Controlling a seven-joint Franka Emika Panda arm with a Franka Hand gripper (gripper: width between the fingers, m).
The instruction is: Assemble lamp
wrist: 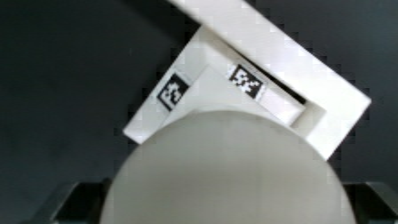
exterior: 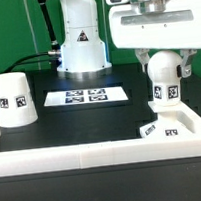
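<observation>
Lamp shade (exterior: 15, 99) upright near desk's left edge. Marker board (exterior: 86, 95) flat mid-desk, toward back. Gripper (exterior: 162, 70) clamped on bulb (exterior: 165, 80), hanging above lamp base (exterior: 162, 130) by front-right corner, white rail (exterior: 94, 154) along front.

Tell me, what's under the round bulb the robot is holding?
The lamp base sits right below the bulb, its square tags showing. The bulb hides part of the base, so any socket there can't be seen.
</observation>
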